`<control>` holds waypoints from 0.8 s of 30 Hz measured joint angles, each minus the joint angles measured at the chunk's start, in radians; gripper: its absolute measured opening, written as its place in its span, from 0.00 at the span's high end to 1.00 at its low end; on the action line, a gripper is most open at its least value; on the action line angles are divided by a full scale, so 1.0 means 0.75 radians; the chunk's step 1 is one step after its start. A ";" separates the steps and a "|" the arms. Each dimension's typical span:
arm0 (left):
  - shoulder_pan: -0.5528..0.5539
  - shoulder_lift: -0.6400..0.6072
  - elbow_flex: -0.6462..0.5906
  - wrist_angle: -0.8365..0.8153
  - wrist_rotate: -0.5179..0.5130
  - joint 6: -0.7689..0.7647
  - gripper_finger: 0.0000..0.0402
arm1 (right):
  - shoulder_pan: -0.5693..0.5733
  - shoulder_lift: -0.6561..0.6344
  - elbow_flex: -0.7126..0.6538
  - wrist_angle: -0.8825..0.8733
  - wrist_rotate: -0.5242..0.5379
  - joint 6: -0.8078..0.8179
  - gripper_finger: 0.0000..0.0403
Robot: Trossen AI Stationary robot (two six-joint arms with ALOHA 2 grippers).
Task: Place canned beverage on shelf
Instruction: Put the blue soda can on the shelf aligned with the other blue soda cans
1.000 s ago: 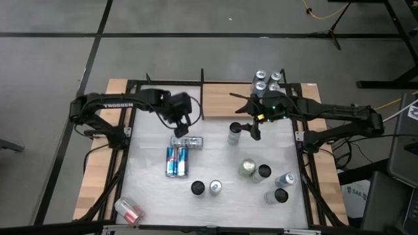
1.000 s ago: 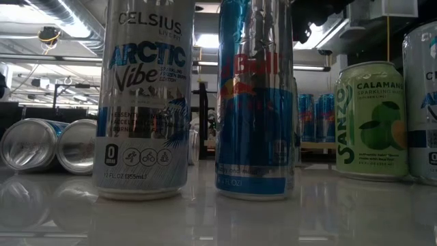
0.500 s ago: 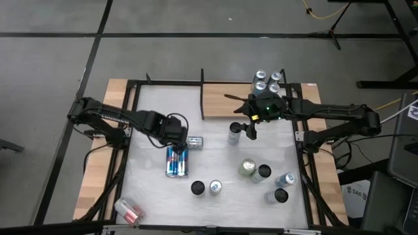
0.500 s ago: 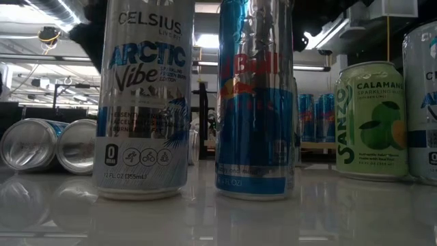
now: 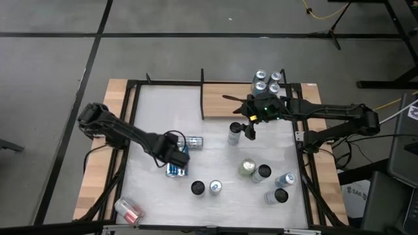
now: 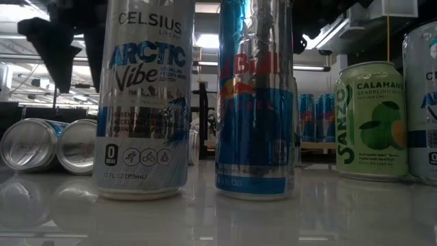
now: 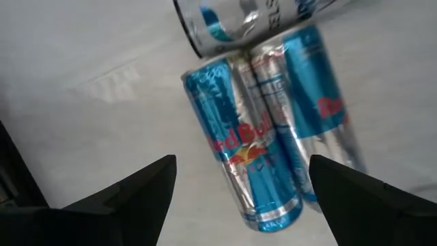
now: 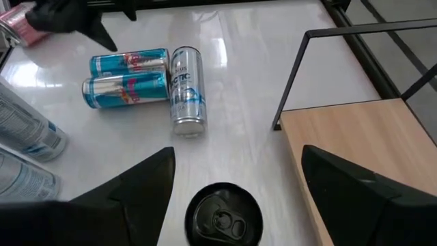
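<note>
Left gripper point(image 5: 175, 158), fingers spread wide, is hovering over two lying blue cans point(image 7: 273, 147). Right gripper point(image 8: 232, 184), also spread, is hanging over an upright black-topped can point(image 8: 223, 215) just beside the shelf point(image 5: 225, 100); its wrist view and the high view are showing this lid.

Two cans point(image 5: 176, 166) lie side by side mid-table, another can point(image 5: 193, 141) lying across their far ends.

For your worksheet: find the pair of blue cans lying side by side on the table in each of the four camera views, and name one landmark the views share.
High view: pair of blue cans, under the left tool.
Low view: not identifiable.
Left wrist view: mid-frame, between the open fingers.
Right wrist view: far side of the table.
Shared landmark: the silver can lying across the pair's ends.
</note>
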 joint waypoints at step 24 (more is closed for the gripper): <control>-0.028 0.237 -0.110 0.139 -0.003 0.007 0.19 | 0.000 -0.024 0.002 -0.010 -0.020 -0.001 0.24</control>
